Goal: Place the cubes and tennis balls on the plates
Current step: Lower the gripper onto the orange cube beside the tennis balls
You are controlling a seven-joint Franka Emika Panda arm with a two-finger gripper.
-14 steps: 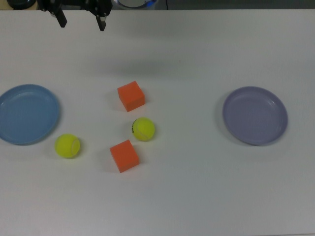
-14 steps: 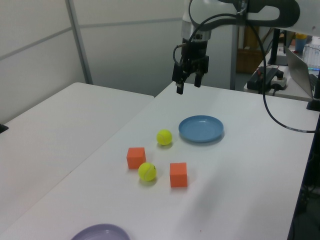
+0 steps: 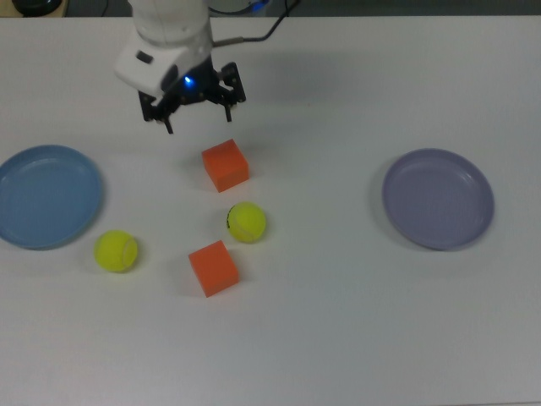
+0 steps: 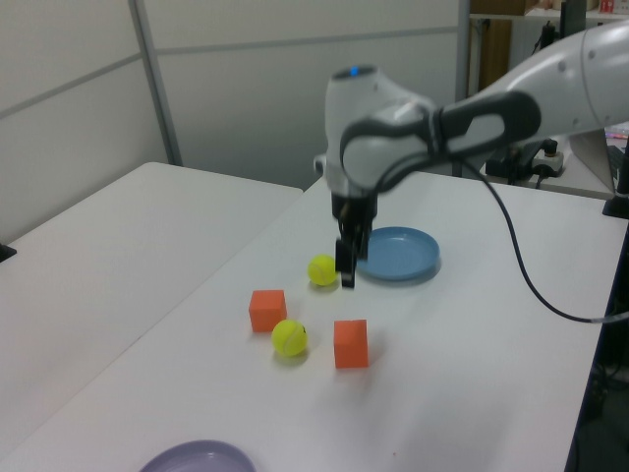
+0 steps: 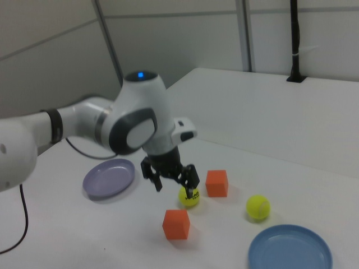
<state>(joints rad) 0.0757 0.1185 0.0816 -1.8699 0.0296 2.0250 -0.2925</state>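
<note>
Two orange cubes lie mid-table: one [image 3: 225, 165] [image 5: 176, 223] [image 4: 267, 310] close to the arm, the other [image 3: 213, 267] [image 4: 350, 343] [image 5: 216, 182] further out. A tennis ball [image 3: 247, 222] [image 4: 289, 337] with a dark mark sits between them, partly behind a finger in the right view [image 5: 188, 199]. The second ball [image 3: 116, 250] [image 4: 322, 269] [image 5: 258, 207] rests near the light blue plate [image 3: 46, 196] [image 4: 398, 253] [image 5: 290, 249]. The lavender plate [image 3: 438, 199] [image 5: 109, 177] [image 4: 197, 457] holds nothing. My gripper [image 3: 199, 121] [image 5: 175, 184] [image 4: 346, 270] hangs open and holds nothing, above the table just behind the nearer cube.
The white table [image 3: 338, 338] carries only these objects. A second white table [image 4: 88, 256] stands alongside on the left view's left. A black cable [image 4: 531, 285] trails from the arm on the left view's right.
The gripper has come forward from the table's far edge and lower, now close behind the nearer cube. Cubes, balls and plates have not moved.
</note>
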